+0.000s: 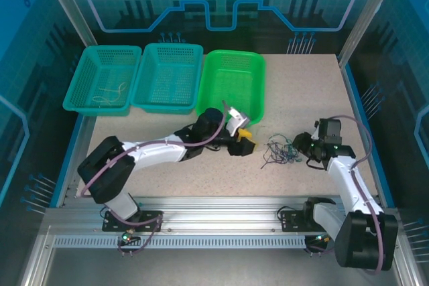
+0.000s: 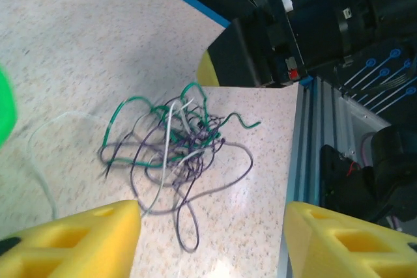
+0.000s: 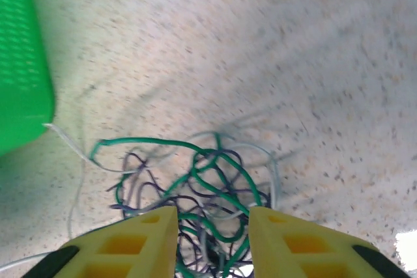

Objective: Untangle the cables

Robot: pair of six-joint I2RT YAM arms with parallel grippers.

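The cables (image 1: 280,150) lie in one loose tangle of thin green, dark purple-black and white wires on the speckled table, right of centre. My left gripper (image 1: 242,140) sits just left of the tangle. In the left wrist view its yellow fingers (image 2: 71,242) stand wide apart and open, and the tangle (image 2: 176,144) lies ahead of them with only one dark loop reaching toward the gap. My right gripper (image 1: 305,149) is at the tangle's right side. In the right wrist view it is open (image 3: 214,245), its fingertips straddling green and dark strands (image 3: 215,180) of the pile.
Two teal baskets (image 1: 104,78) (image 1: 167,75) and a green basket (image 1: 234,85) line the back of the table. A white wire (image 1: 110,93) lies in the left teal basket. The green basket's wall (image 3: 19,63) is close beyond the tangle. The table's front edge rail (image 2: 306,154) runs near the cables.
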